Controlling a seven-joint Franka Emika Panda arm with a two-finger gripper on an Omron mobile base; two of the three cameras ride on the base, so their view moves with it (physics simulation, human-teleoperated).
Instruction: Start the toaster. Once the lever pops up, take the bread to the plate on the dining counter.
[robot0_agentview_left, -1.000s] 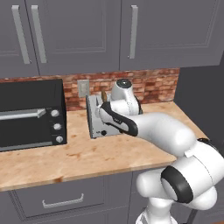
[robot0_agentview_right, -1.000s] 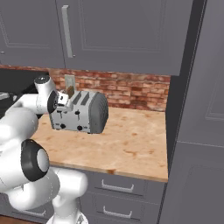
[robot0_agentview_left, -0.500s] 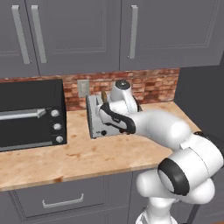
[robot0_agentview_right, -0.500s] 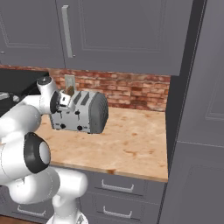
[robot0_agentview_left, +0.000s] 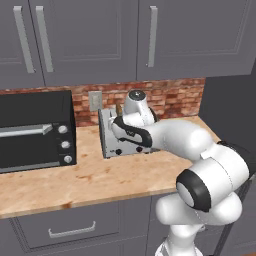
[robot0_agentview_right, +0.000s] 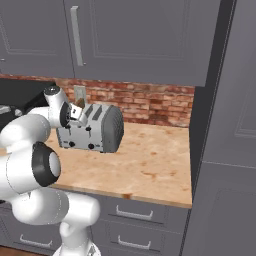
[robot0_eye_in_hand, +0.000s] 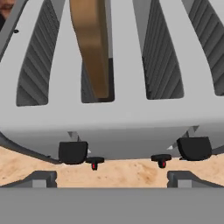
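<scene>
1. Toaster (robot0_eye_in_hand: 122, 127) directly below gripper (robot0_eye_in_hand: 112, 179), on the wood counter (robot0_agentview_left: 75, 185) against the brick wall (robot0_agentview_left: 175, 97).
2. Gripper jaws spread wide, pinching nothing, poised above the toaster's front edge.
3. 2 black levers (robot0_eye_in_hand: 73, 152) just ahead of the fingertips (robot0_eye_in_hand: 41, 178), 1 in line with each; likely next move a straight push down.
4. Bread (robot0_eye_in_hand: 92, 43) upright in slot 2 from the left, long axis running away from the gripper.
5. Toaster oven (robot0_agentview_left: 35, 130) to the left, well apart.

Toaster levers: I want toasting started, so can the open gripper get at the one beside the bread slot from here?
Probably yes. The gripper hangs open just above the toaster front, and that lever lies near one fingertip with nothing between.
</scene>
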